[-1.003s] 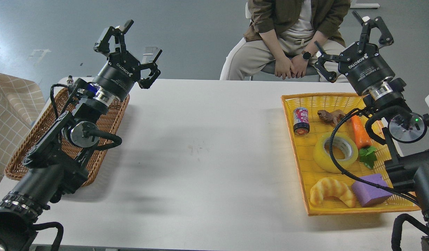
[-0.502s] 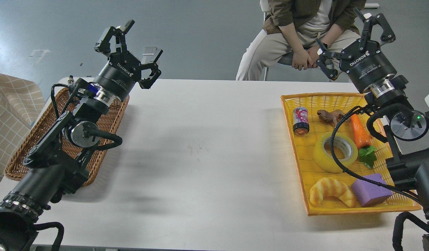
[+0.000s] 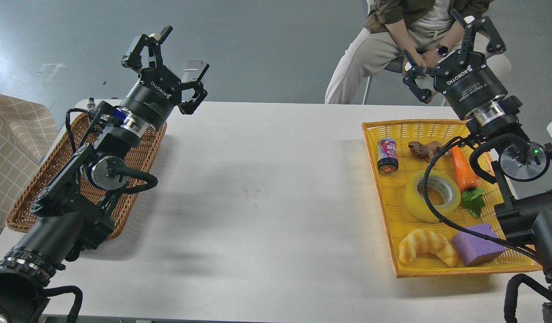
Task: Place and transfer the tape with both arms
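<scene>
Waiting to start the pick: neither arm has reached the tape yet.

Nearest, the wide roll of translucent yellow packing tape (image 3: pixel 431 195) lies flat in the shallow yellow plastic basket (image 3: pixel 437 267) on the white tabletop (image 3: pixel 258 188), between a golden croissant (image 3: pixel 427 252) and an orange carrot (image 3: pixel 463 169). Farther off, the right claw (image 3: pixel 451 56) and left claw (image 3: pixel 168 63) hover spread and empty. Next, I judge, the right claw must descend onto the roll's rim.

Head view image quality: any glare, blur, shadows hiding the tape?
Head view: sharp, evenly lit, no blur; soft arm shadows fall on the table; the tape shows mild sheen, no washout; a black cable crosses it.
</scene>
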Controlling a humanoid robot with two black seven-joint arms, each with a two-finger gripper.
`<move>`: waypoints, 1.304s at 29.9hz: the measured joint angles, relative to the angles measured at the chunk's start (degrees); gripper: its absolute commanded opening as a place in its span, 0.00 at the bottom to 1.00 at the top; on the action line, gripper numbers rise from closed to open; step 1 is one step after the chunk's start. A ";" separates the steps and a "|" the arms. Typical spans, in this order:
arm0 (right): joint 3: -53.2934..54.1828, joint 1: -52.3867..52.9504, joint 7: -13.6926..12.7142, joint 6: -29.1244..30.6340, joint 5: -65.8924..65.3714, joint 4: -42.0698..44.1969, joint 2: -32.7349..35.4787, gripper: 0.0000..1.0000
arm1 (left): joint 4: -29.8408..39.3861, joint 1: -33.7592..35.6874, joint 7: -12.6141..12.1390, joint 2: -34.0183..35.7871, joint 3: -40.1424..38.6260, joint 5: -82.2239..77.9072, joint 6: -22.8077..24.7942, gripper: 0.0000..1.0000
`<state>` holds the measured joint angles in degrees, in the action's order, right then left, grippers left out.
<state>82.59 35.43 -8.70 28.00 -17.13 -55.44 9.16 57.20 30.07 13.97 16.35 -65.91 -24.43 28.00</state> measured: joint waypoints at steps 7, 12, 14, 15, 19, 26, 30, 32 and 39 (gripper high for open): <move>-0.05 -0.14 0.00 0.00 -0.01 -0.11 -0.10 1.00 | -0.03 -0.10 0.09 0.02 0.00 0.00 0.00 0.98; -0.06 -0.30 0.00 0.00 -0.01 -0.11 -0.18 1.00 | -0.03 -0.10 0.09 0.06 0.00 0.00 0.00 0.98; -0.06 -0.34 0.00 0.00 -0.02 -0.11 -0.19 1.00 | -0.02 -0.10 0.09 0.06 -0.01 0.00 0.00 0.98; -0.06 -0.35 -0.02 0.00 -0.06 -0.11 -0.18 1.00 | -0.01 -0.10 0.10 0.05 -0.01 0.00 0.00 0.98; -1.03 -0.07 -0.34 0.00 -0.88 -0.11 0.23 1.00 | 0.02 -0.10 0.10 0.03 -0.01 0.00 0.00 0.98; -10.87 1.03 -0.68 0.00 -6.54 -0.49 7.62 1.00 | 0.03 -0.10 0.10 0.40 -0.01 0.00 0.00 0.98; -16.60 2.15 -0.49 0.00 -8.26 -2.66 13.92 1.00 | 0.03 -0.04 0.10 0.66 -0.01 0.00 0.00 0.98; -17.83 2.19 -0.41 0.00 -9.16 -5.18 16.78 1.00 | 0.03 -0.03 0.10 0.69 -0.01 0.00 0.00 0.98; -18.66 1.08 0.02 0.01 -18.60 -14.54 25.59 1.00 | 0.03 0.09 0.19 0.71 -0.01 0.00 0.00 0.98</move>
<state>63.93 36.51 -8.69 28.00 -35.72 -69.98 34.76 57.23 30.16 14.15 17.06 -65.92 -24.44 28.00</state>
